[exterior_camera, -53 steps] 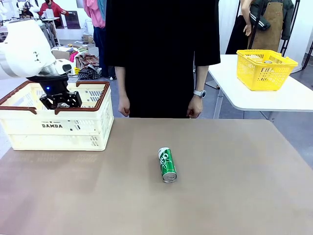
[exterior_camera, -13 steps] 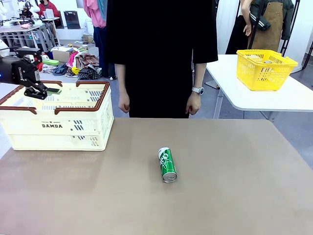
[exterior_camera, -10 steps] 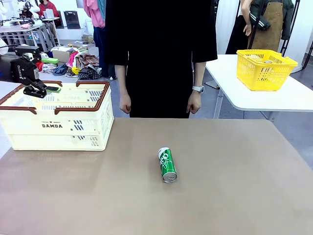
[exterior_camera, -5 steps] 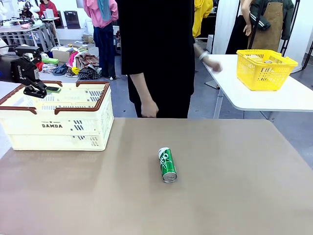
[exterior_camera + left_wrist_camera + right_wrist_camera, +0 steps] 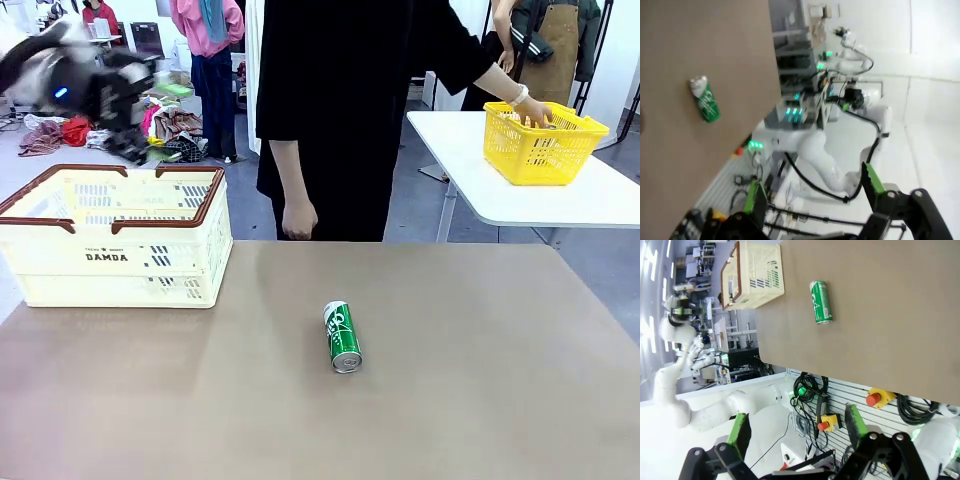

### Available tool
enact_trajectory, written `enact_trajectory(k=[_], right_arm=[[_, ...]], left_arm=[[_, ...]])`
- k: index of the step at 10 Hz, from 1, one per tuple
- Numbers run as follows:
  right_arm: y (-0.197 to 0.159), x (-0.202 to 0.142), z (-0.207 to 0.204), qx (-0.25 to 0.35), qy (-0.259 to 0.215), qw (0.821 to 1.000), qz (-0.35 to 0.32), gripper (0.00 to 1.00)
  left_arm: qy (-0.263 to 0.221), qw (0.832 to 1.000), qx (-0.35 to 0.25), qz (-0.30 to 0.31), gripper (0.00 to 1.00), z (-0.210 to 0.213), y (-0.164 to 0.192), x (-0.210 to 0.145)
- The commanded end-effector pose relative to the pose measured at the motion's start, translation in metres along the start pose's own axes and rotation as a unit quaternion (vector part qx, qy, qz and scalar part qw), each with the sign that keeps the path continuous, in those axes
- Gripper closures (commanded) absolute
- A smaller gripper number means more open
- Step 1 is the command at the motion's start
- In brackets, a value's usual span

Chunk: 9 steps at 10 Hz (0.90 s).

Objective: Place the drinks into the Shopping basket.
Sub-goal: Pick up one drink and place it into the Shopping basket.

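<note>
On bench (image 5: 470,390) I see can (image 5: 342,337) lying flat, apart from basket (image 5: 214,196) | left hand (image 5: 810,177) spread, empty | right hand (image 5: 796,414) spread, empty

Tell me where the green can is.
In the front view, the green can lies on its side near the middle of the table, right of the cream crate.

White robot, person (image 5: 340,100) in black.
At ten o'clock the left arm (image 5: 40,60): white shell, blue light; left gripper (image 5: 815,192) and right gripper (image 5: 797,429): black links, green pads (image 5: 756,199); person: black short-sleeved top, pale wristwatch (image 5: 519,95).
</note>
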State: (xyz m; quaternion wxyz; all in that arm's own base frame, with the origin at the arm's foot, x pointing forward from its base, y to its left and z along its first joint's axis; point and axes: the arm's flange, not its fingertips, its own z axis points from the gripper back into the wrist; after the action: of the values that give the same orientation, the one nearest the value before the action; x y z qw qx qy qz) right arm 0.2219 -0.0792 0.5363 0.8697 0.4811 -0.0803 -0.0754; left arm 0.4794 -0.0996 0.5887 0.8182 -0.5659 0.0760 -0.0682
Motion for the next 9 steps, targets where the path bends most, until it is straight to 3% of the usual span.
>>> enact_trajectory(k=[1,2,3,4,5,8,9], right_arm=[[0.002,0.001,0.001,0.014,-0.001,1.0,0.012,0.0],[0.002,0.001,0.001,0.014,-0.001,1.0,0.012,0.0],[0.002,0.001,0.001,0.014,-0.001,1.0,0.012,0.0],[0.002,0.001,0.001,0.014,-0.001,1.0,0.012,0.0],[0.002,0.001,0.001,0.014,-0.001,1.0,0.012,0.0],[0.002,0.001,0.001,0.014,-0.001,1.0,0.012,0.0],[0.002,0.001,0.001,0.014,-0.001,1.0,0.012,0.0]], left_arm=[[0.118,0.988,0.09,0.043,0.0,-0.056,-0.046,0.058],[0.133,0.981,0.113,0.081,0.0,-0.1,-0.059,0.072],[0.103,0.976,0.142,0.131,0.0,-0.139,-0.063,0.085],[0.094,0.973,0.162,0.132,0.0,-0.153,-0.061,0.093],[0.108,0.986,0.098,0.085,0.0,-0.138,-0.067,0.056],[0.108,0.986,0.098,0.085,0.0,-0.138,-0.067,0.056],[0.104,0.983,0.115,0.097,0.0,-0.15,-0.071,0.071]])
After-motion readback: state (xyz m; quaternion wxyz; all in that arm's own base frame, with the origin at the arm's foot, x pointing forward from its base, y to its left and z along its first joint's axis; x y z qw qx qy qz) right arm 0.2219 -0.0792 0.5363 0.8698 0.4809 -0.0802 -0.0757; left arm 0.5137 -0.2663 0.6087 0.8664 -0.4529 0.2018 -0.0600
